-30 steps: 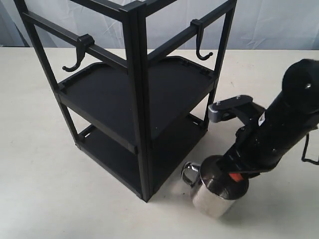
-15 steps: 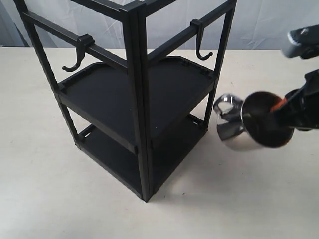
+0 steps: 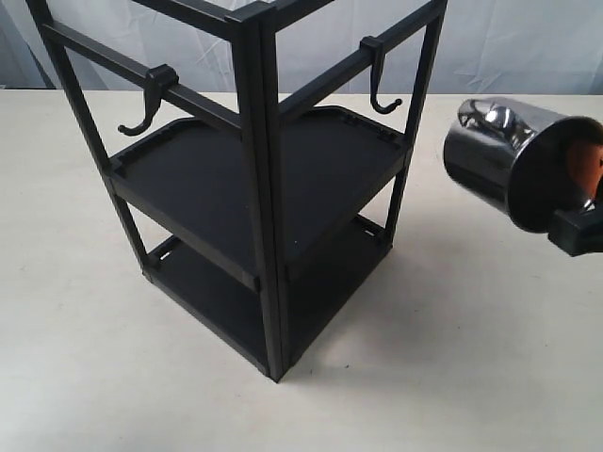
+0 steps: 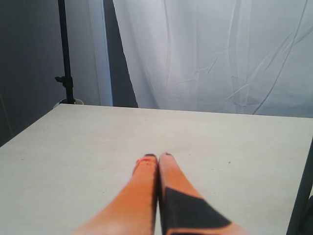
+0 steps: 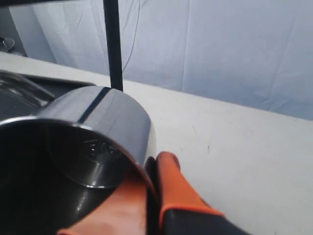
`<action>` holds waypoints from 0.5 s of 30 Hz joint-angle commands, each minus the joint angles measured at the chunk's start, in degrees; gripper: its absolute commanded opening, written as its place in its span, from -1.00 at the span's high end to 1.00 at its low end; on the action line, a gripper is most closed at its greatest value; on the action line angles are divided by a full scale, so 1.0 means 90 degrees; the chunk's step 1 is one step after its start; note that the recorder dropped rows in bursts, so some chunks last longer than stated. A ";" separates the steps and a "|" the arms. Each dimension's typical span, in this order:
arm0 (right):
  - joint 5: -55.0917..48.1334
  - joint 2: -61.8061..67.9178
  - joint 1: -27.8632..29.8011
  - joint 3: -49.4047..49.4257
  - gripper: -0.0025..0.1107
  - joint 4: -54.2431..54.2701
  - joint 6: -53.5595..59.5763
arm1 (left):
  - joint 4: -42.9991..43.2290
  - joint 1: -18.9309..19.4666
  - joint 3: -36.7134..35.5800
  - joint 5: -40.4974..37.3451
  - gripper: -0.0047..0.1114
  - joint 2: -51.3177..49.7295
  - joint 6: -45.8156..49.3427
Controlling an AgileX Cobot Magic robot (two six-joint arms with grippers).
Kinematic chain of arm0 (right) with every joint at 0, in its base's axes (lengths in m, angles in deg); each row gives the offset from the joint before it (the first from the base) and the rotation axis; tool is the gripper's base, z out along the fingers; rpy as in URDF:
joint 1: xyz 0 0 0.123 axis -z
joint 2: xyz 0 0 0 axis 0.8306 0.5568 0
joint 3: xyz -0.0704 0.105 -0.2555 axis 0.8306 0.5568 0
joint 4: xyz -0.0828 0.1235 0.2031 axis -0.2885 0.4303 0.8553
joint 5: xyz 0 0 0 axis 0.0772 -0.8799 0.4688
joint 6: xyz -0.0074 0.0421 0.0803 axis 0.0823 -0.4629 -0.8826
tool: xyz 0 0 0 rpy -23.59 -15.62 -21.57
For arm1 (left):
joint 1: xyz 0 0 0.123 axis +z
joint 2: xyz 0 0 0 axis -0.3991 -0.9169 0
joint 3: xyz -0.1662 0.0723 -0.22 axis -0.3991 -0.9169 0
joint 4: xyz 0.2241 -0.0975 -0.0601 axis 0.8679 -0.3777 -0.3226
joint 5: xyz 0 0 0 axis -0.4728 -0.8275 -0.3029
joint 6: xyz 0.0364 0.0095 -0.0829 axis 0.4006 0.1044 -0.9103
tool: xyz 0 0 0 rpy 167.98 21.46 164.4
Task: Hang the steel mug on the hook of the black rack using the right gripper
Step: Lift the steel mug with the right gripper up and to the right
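Observation:
The steel mug (image 3: 504, 155) hangs in the air to the right of the black rack (image 3: 264, 188), tipped on its side with its mouth facing right. Its handle (image 3: 488, 117) lies on the upper side. My right gripper (image 3: 582, 193) is shut on the mug's rim, one orange finger inside the mug and one outside. In the right wrist view the mug (image 5: 102, 122) fills the near side, pinched by the gripper (image 5: 152, 171). The hook (image 3: 382, 89) clips on the rack's right crossbar, left of the mug and a little higher. My left gripper (image 4: 157, 159) is shut and holds nothing.
A second hook (image 3: 146, 108) with a wide curved arm hangs on the rack's left crossbar. A rack post (image 5: 113, 44) stands just behind the mug. Another post (image 4: 303, 196) edges the left wrist view. White cloth backs the pale table (image 3: 452, 358).
The right gripper has lifted the mug off the table in front of the rack, carried it up and to the right, and tipped it onto its side. The left gripper shows no earlier frame.

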 commanded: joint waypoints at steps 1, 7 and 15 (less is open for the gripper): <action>0.0882 -0.0004 -0.0027 0.0000 0.97 -0.0069 0.0636 | -0.0045 -0.0057 -0.0003 0.0035 0.89 0.0030 -0.0016; 0.3035 0.0660 -0.0016 -0.0336 0.97 0.3785 0.7120 | -0.0045 -0.0057 -0.0003 0.0035 0.89 0.0030 -0.0016; 0.2560 0.0902 -0.0039 -0.0750 0.97 0.6875 0.9208 | -0.0045 -0.0057 -0.0003 0.0035 0.89 0.0030 -0.0016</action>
